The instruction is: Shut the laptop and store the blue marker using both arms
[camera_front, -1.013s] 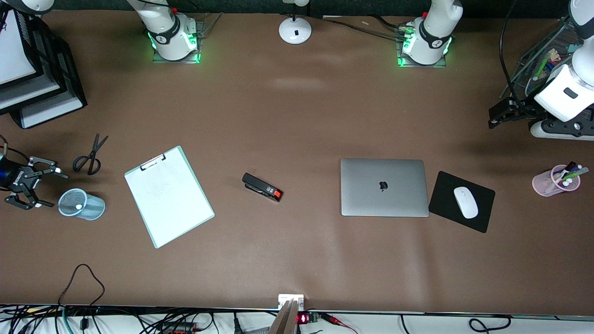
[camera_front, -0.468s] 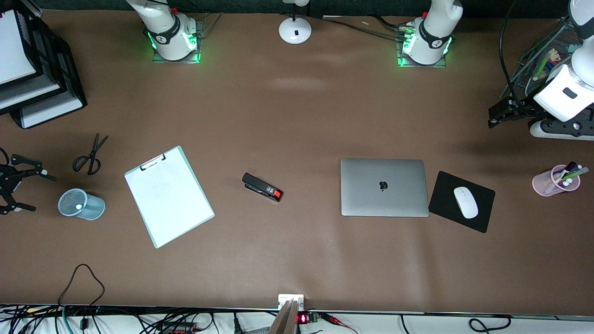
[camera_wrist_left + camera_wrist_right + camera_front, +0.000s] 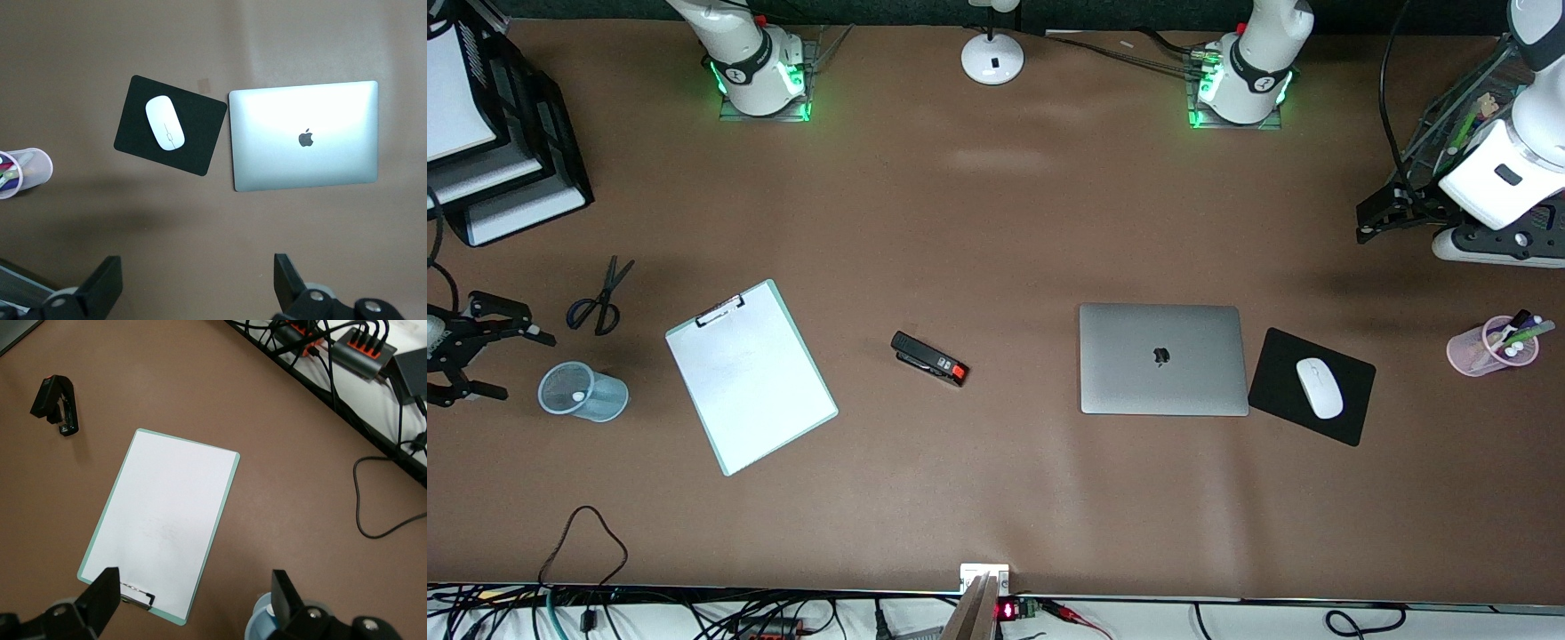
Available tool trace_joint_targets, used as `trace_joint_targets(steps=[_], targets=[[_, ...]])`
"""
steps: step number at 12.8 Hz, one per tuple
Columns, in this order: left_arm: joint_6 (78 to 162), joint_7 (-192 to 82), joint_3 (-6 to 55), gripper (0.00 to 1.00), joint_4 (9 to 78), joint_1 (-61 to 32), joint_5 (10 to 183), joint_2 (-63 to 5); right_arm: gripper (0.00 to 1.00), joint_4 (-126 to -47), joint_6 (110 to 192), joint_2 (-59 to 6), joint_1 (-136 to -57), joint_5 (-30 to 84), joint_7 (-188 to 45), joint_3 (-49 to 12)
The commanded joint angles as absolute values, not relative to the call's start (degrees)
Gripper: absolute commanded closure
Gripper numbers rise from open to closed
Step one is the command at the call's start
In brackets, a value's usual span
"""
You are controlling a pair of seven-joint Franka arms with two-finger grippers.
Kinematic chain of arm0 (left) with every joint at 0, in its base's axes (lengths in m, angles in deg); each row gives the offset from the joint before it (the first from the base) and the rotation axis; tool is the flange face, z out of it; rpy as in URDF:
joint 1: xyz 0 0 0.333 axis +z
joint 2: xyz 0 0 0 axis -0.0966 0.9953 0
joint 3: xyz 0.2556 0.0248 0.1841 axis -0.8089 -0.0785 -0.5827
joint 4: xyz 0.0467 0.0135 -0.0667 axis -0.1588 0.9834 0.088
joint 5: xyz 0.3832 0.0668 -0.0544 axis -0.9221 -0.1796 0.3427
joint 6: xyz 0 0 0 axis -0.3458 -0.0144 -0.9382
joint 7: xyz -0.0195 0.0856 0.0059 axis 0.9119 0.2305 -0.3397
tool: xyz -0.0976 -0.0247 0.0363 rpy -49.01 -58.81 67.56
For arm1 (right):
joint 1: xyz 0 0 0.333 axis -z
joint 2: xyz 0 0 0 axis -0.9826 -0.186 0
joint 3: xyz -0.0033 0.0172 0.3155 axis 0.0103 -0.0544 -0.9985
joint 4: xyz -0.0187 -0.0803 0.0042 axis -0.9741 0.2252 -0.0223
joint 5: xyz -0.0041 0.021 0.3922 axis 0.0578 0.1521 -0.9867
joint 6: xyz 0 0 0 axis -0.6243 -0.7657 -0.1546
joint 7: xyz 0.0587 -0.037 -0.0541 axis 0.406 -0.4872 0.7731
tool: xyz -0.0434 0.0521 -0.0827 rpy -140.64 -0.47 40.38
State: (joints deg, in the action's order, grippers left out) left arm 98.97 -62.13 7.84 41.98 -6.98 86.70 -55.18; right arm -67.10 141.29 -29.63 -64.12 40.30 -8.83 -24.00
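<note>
Judging by the front view, the task looks all but finished: the laptop point(image 3: 1163, 359) lies shut and flat, lid up with its dark apple logo showing, and a pale whitish tip shows inside the blue mesh cup point(image 3: 583, 391), which may be the blue marker's end, though its sky-blue body cannot be made out. The right gripper point(image 3: 471, 347) hangs at the right arm's end of the table, just beside that cup, its fingers spread apart and empty. The left gripper point(image 3: 1392, 212) hangs at the left arm's end, well apart from the laptop, with nothing seen in it; whether it is parted cannot be told here. The step in hand seems to be pulling both arms clear, and doing it well means rising straight off so the right fingers do not clip the cup's rim.

In the left wrist view, the left gripper point(image 3: 198, 283) stands wide open with nothing between its fingers. Below it lie the closed silver-grey laptop point(image 3: 305, 135), its lid bright with glare, touching or nearly touching a black mouse pad point(image 3: 200, 137) that carries a white mouse point(image 3: 165, 123).

In the right wrist view, the right gripper point(image 3: 195, 601) is likewise open and empty, over the white clipboard point(image 3: 162, 522), with the cup's rim point(image 3: 261, 621) just beside one finger.
</note>
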Motion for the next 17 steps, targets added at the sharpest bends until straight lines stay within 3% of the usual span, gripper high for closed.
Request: trace_joint_targets(steps=[1, 9, 17], targets=[[97.6, -62.9, 8.7, 0.0, 40.1, -7.1, 85.2, -54.5, 0.0, -68.8, 140.9, -26.6, -66.1, 43.8, -16.0, -23.8], [96.8, -63.0, 8.8, 0.0, 40.1, -7.1, 85.1, -54.5, 0.0, -69.3, 129.6, -20.1, -75.5, 54.4, -50.7, -23.8], [96.4, -63.1, 8.8, 0.0, 40.1, -6.9, 85.1, -54.5, 0.0, -79.0, 124.7, -6.9, -79.8, 61.7, -69.1, -23.9]])
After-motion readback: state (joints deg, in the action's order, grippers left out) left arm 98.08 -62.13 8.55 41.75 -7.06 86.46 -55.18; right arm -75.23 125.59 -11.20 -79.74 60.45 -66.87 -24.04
